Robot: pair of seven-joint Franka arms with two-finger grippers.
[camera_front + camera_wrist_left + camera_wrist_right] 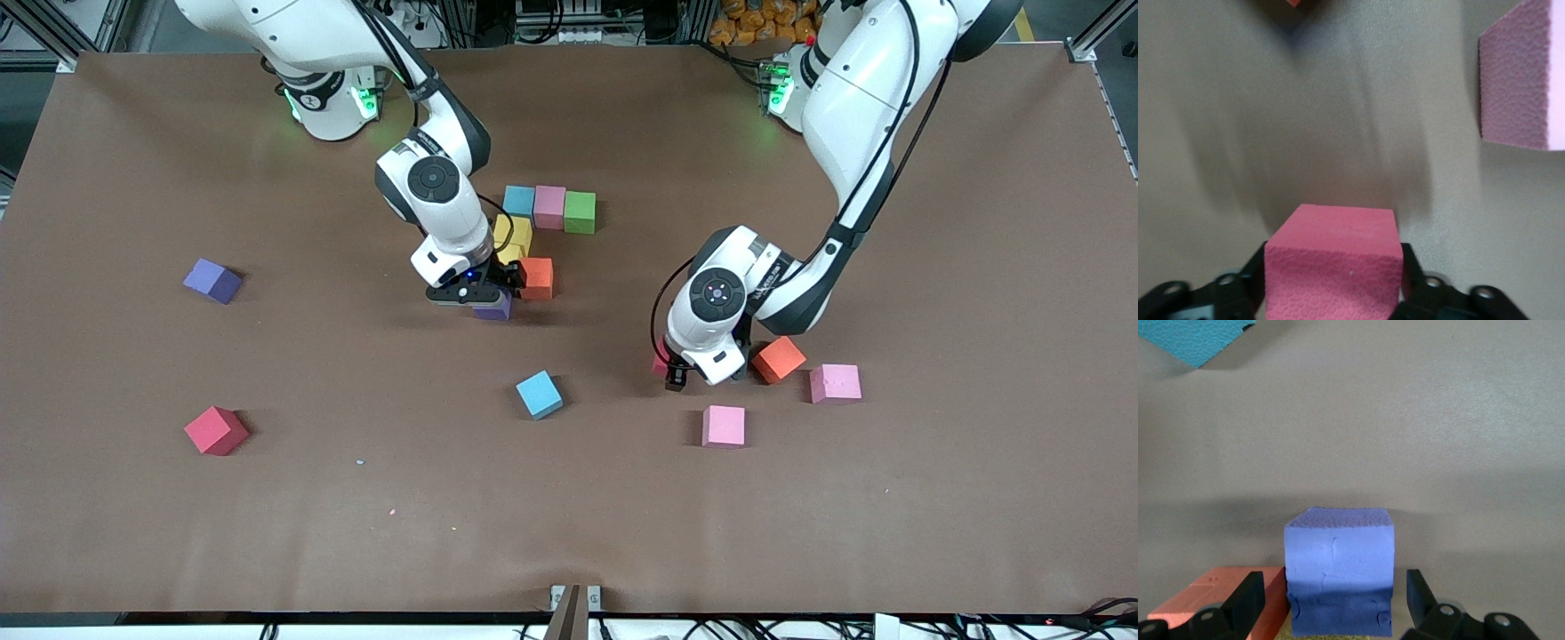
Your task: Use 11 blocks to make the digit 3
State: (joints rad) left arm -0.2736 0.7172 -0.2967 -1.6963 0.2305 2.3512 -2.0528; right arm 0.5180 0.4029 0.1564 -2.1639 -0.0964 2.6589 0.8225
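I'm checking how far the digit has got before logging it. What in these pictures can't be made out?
- Front view: the purple block at the figure's near end is mostly covered by the right gripper.
- Front view: the yellow blocks are partly hidden by the right arm, so their count is unclear.
- Front view: the pink block in the left gripper is nearly hidden by the wrist.
- Left wrist view: an orange block is cut off by the edge.

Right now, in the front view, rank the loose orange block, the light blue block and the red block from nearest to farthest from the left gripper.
From the left gripper:
1. Orange block, right beside it.
2. Light blue block, mid-table.
3. Red block, toward the right arm's end.
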